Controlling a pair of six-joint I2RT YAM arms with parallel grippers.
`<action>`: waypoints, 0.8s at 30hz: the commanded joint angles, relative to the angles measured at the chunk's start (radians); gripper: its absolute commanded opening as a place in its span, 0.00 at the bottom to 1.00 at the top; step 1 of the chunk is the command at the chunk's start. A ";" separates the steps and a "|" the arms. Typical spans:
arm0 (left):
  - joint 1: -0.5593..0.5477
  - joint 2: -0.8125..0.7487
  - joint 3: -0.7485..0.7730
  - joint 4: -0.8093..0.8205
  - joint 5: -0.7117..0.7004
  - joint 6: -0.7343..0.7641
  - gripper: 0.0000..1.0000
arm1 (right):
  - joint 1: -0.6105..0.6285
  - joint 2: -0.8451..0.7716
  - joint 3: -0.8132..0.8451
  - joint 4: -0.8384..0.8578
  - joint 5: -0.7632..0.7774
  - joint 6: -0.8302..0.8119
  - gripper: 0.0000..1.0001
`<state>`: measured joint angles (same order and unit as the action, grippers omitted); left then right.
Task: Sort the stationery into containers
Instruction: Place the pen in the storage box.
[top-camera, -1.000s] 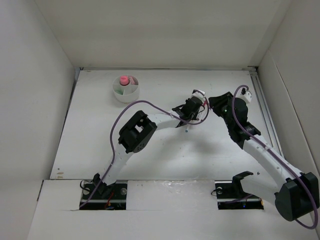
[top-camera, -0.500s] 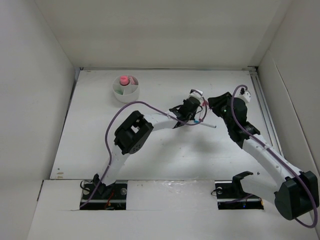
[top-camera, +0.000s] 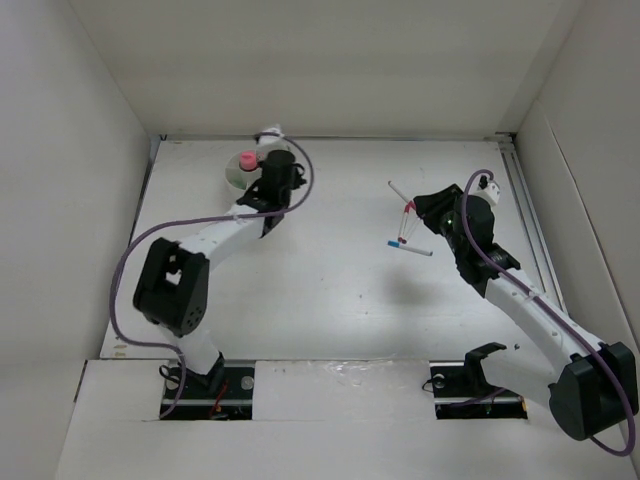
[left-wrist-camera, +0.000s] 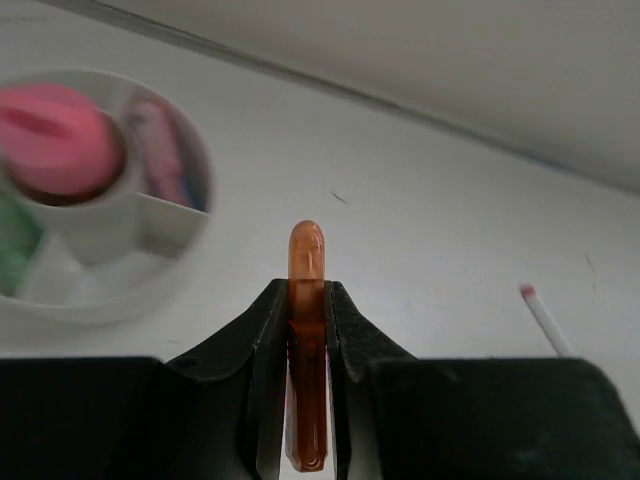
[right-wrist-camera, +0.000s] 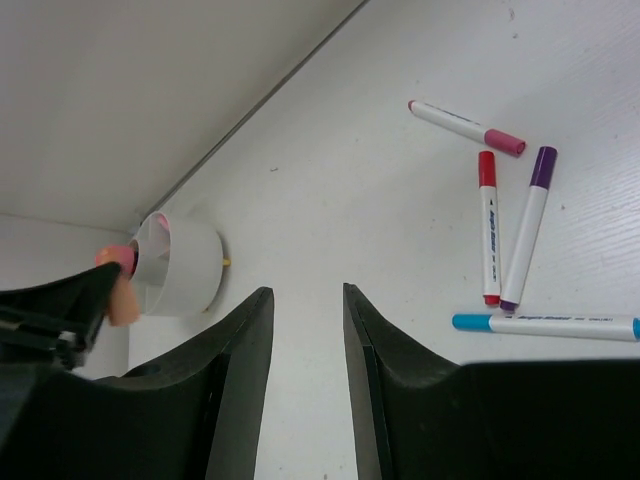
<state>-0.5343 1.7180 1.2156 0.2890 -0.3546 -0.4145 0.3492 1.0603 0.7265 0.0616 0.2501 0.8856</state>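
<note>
Left wrist view: left gripper (left-wrist-camera: 306, 300) clamped on orange capsule piece (left-wrist-camera: 306, 250), just right of divided white bowl (left-wrist-camera: 150, 288) at far left. Right gripper (right-wrist-camera: 308, 300) jaws apart, empty, near four pens (right-wrist-camera: 528, 225) lying far right.

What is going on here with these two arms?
The left end effector is shut on an orange capsule piece close to the white divided bowl, which holds a pink-topped item. The right end effector hangs open and empty near four pens lying on the table.
</note>
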 joint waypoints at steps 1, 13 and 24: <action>0.086 -0.116 -0.106 0.117 -0.102 -0.113 0.00 | 0.014 -0.028 0.039 0.041 -0.009 -0.016 0.40; 0.237 0.024 0.088 0.000 -0.325 -0.041 0.00 | 0.014 -0.028 0.039 0.041 -0.018 -0.016 0.40; 0.318 0.143 0.186 -0.071 -0.320 -0.060 0.00 | 0.014 -0.019 0.039 0.041 -0.014 -0.016 0.40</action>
<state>-0.2234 1.8408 1.3464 0.2401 -0.6491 -0.4759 0.3550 1.0538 0.7265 0.0612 0.2386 0.8856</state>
